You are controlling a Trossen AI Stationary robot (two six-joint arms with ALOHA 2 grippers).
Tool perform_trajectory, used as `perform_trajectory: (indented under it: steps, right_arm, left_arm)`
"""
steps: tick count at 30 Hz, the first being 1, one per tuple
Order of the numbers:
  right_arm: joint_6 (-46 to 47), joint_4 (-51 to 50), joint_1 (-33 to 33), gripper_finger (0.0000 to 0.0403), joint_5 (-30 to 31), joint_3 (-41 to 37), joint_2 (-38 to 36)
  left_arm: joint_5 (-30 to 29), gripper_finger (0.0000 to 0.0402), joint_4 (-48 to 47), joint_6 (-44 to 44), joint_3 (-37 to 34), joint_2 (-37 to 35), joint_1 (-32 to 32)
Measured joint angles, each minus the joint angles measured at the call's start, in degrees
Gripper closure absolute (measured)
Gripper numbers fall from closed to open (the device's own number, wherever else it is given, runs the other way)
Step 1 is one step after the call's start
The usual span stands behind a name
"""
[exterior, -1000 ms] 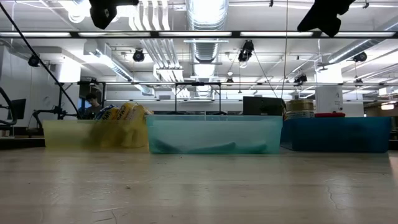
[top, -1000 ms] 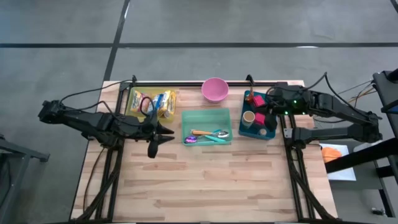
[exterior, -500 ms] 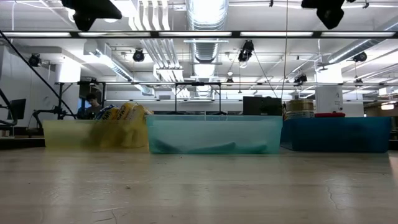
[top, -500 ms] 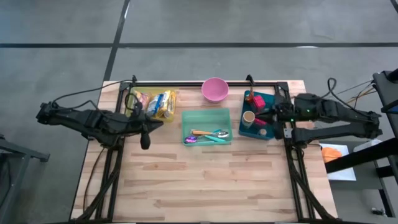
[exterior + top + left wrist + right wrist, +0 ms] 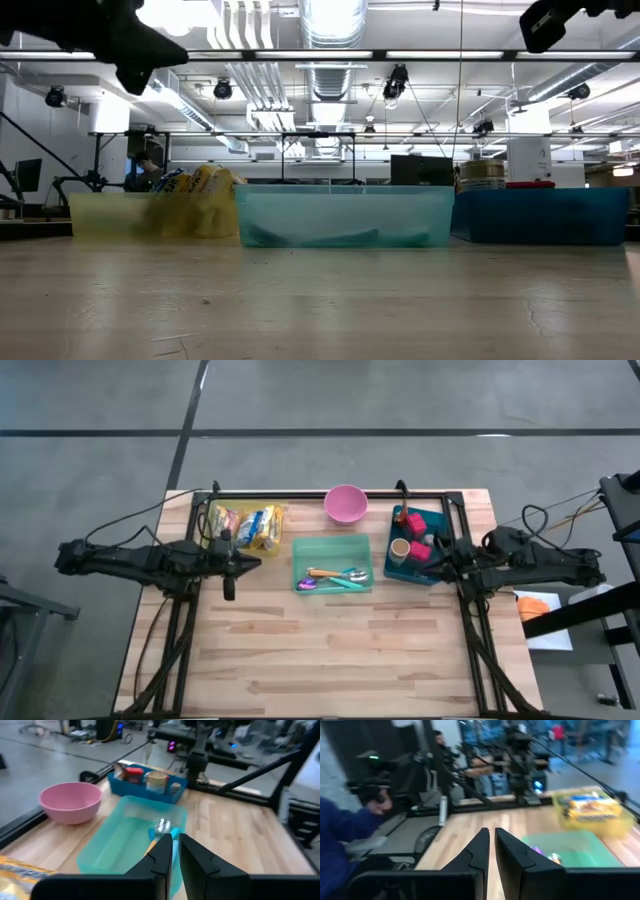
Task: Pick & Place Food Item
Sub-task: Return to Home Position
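The food is all sorted into bins. The red seasoning can point(image 5: 417, 549) stands in the blue bin point(image 5: 437, 522), which sits just to the right of the green bin point(image 5: 330, 546), the middle one of the 3. With it in the blue bin are a tan cup point(image 5: 399, 548) and another red container point(image 5: 409, 518). The noodle packs point(image 5: 262, 526), in yellow and blue wrapping, lie in the yellow bin point(image 5: 211, 526), just left of the green bin and a little farther back. The green bin itself holds the spoons point(image 5: 336, 575), lying along its front wall. A pink bowl point(image 5: 345, 503) stands just behind the green bin, near the back edge of the wooden table point(image 5: 340, 650).

The left gripper point(image 5: 250, 564) hangs above the table just left of the green bin, in front of the yellow bin, and points toward the green bin. Its 2 fingers are pressed nearly together with only a thin slit between them, and they grip nothing. The right gripper point(image 5: 436, 558) hangs to the right of the green bin, at the outer side of the blue bin. Its fingers are likewise drawn together and hold nothing.

Beyond the table, the right wrist view shows a person's blue sleeve point(image 5: 340, 837)
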Motion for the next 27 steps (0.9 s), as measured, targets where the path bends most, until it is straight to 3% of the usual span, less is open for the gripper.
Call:
perform_trajectory:
  steps: [5, 16, 27]
  right_arm:
    - [-2.64, 4.43, 0.0, 0.0374, -5.93, -4.97, -4.24]
    - [-4.33, 9.0, -0.04, 0.0374, -6.06, -13.09, -8.86]
    - [-4.78, 16.85, -0.04, 0.0374, -6.18, -20.75, -9.53]
  left_arm:
    - [4.65, 0.0361, 2.85, 0.4, -4.86, -4.9, 3.97]
    - [9.2, 0.036, 3.37, 1.68, -10.37, -6.79, 10.26]
    - [11.76, 0.036, 0.32, 1.44, -13.4, -11.0, 9.78]
